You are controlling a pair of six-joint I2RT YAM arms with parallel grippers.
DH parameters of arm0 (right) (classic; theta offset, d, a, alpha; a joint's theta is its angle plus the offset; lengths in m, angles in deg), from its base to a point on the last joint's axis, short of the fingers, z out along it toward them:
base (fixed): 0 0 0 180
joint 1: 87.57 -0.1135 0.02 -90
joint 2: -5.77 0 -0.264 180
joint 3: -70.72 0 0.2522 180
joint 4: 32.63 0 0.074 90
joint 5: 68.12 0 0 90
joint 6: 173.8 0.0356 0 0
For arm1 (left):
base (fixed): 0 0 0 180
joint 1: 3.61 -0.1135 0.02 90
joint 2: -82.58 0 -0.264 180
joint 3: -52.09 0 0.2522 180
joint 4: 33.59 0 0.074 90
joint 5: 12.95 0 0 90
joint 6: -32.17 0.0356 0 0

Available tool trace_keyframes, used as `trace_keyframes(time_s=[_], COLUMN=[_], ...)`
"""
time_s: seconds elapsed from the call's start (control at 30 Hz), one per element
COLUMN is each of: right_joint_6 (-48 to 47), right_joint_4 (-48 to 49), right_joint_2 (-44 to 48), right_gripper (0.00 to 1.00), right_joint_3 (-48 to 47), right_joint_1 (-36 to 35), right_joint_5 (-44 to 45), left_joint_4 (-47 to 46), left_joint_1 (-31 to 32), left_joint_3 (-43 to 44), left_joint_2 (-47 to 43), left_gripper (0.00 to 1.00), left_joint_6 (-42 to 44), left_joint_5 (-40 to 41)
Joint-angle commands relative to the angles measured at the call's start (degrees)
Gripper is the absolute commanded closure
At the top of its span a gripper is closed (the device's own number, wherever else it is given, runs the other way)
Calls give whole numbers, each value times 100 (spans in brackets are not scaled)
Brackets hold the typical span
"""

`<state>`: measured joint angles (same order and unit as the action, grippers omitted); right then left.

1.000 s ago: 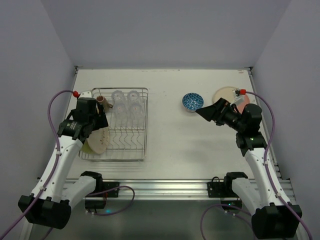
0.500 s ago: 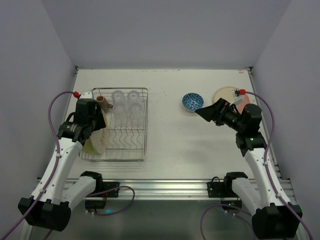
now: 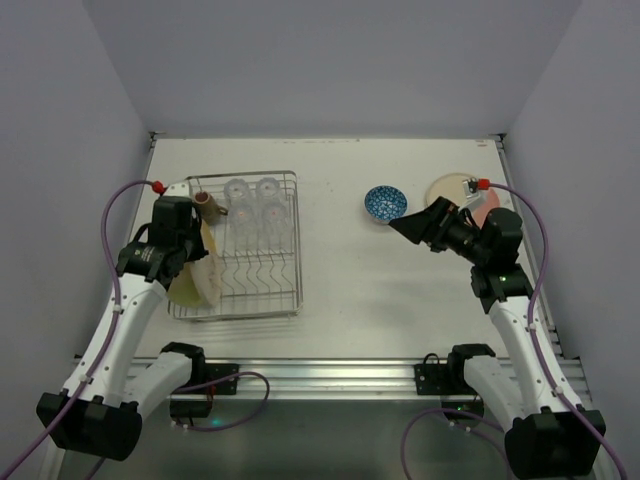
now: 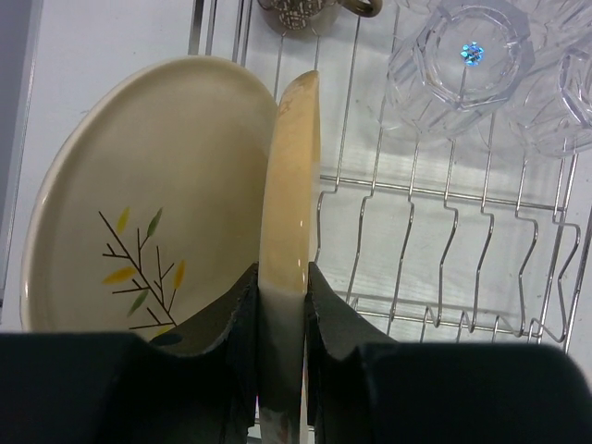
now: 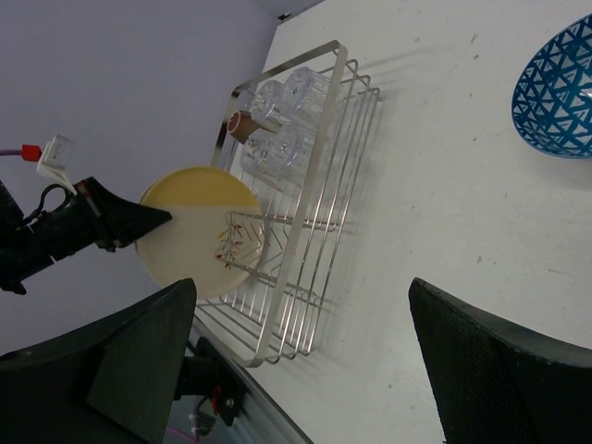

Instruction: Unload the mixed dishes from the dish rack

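1. Left tool (image 3: pixel 188 245), in the top external view, sits at the left end of the dish rack (image 3: pixel 262 300), pinching the rim of an upright cream plate (image 3: pixel 198 282). Glasses (image 3: pixel 252 202) and a brown mug (image 3: pixel 208 204) stand at the rack's far end. The blue bowl (image 3: pixel 385 203) and another plate (image 3: pixel 450 186) lie on the worktop (image 3: pixel 340 270) to the right, near the right tool (image 3: pixel 408 225), which is spread wide and holds nothing.
2. Left wrist view shows what the top view cannot. Both pads press the plate's edge squarely, and a second plate (image 4: pixel 139 203) with a leaf pattern leans just beside it, perhaps touching. I judge the lift should go straight up along the prongs (image 4: pixel 453 250) without twisting, so the neighbour isn't dragged and the thin rim doesn't slip.
3. Right wrist view alone gives a side-on look. The plates show as a round disc above the rack's wires, and the worktop between rack and bowl looks a fair spot to set the plate down.
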<state>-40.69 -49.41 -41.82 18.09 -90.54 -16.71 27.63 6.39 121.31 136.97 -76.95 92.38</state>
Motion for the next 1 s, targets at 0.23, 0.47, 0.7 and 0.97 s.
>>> trace_keyframes(time_s=[0.23, 0.47, 0.7, 0.97], right_joint_6=[162, 198, 215, 399], right_joint_4=[171, 188, 180, 485], right_joint_2=[145, 163, 172, 93], right_gripper=[1, 1, 1, 1], right_joint_3=[2, 2, 3, 108], right_joint_1=[-47, -47, -47, -47], right_joint_5=[-219, -254, -254, -289], left_joint_4=[-80, -106, 70, -18], left_joint_1=[11, 11, 11, 11], left_joint_3=[693, 1247, 1590, 1889], left_joint_2=[80, 89, 63, -455], left_gripper=[100, 100, 100, 100], left_joint_6=[276, 698, 698, 383], left_joint_5=[154, 189, 49, -83])
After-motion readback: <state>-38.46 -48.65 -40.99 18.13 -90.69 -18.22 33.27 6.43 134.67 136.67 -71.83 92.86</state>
